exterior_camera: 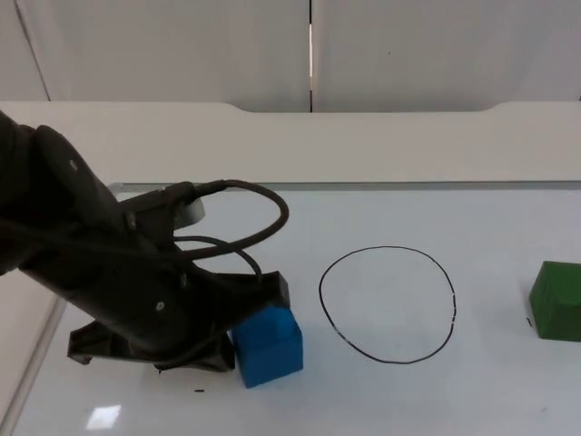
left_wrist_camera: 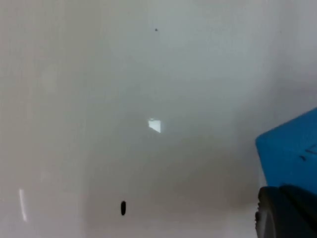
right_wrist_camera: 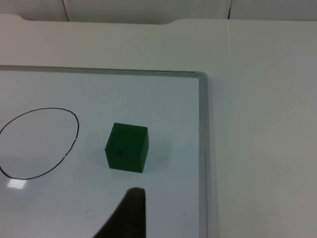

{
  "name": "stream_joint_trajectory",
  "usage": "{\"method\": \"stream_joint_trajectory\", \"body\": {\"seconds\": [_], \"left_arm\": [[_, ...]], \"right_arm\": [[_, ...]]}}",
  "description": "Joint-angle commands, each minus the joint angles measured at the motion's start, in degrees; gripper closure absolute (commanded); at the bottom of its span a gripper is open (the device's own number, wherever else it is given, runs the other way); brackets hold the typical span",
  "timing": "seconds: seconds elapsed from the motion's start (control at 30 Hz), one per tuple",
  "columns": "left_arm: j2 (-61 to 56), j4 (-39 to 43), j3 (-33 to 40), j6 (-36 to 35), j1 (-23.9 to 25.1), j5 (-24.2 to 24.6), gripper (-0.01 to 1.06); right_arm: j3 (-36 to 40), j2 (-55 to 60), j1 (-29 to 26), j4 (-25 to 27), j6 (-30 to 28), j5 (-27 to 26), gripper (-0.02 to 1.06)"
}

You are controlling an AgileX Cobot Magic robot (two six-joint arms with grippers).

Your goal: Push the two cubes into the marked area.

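Note:
A blue cube sits on the white board, left of the black hand-drawn circle and outside it. My left gripper is low over the board and pressed against the cube's left side. In the left wrist view the blue cube lies right beside the black fingertip. A green cube stands right of the circle, also outside it. In the right wrist view the green cube sits a short way ahead of my right gripper, apart from it, with the circle to its left.
The board's metal edge runs close to the green cube on its outer side. A raised white ledge lies behind the board. A small black mark is on the surface near the left gripper.

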Motion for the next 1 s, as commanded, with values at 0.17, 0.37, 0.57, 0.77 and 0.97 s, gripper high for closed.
{"method": "stream_joint_trajectory", "body": {"seconds": [0.17,0.37,0.57,0.77,0.97], "left_arm": [[0.94,-1.01,-2.25,0.26,-0.44,0.54,1.05],[0.94,-1.12,-2.36,0.4,-1.5,0.58,1.05],[0.94,-1.12,-2.36,0.4,-4.07,-0.03,1.05],[0.98,-1.92,-2.75,0.4,-4.12,-0.4,1.05],[0.98,-2.03,-2.75,0.4,-4.12,0.22,1.05]], "right_arm": [[0.43,-0.22,-0.33,0.35,-0.47,-0.17,-0.01],[0.43,-0.22,-0.33,0.35,-0.47,-0.17,-0.01],[0.43,-0.22,-0.33,0.35,-0.47,-0.17,-0.01],[0.43,-0.22,-0.33,0.35,-0.47,-0.17,-0.01],[0.43,-0.22,-0.33,0.35,-0.47,-0.17,-0.01]]}}
